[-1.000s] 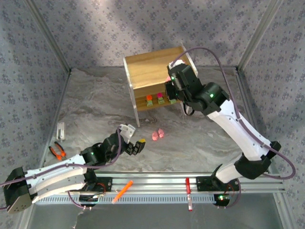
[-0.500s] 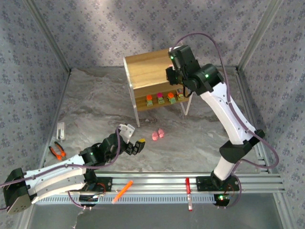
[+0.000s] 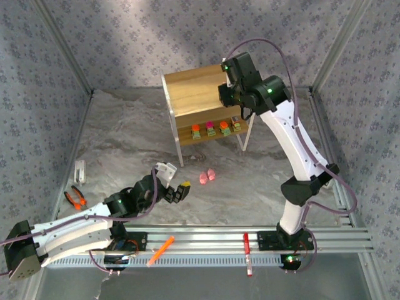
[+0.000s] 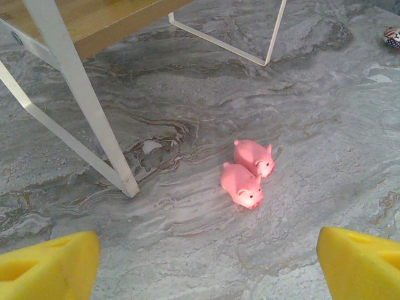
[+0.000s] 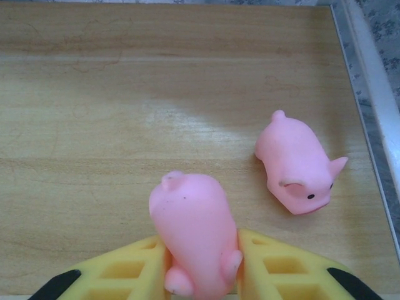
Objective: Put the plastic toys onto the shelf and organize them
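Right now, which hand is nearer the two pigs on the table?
Left. The left hand is just near-left of the pigs; the right hand is over the shelf top, gripping another pig.

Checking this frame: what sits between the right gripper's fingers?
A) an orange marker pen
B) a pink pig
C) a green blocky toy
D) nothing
B: the right wrist view shows a pink pig pinched between the yellow fingers of the right gripper, over the top board of the shelf, with a second pig lying on that board beside it.
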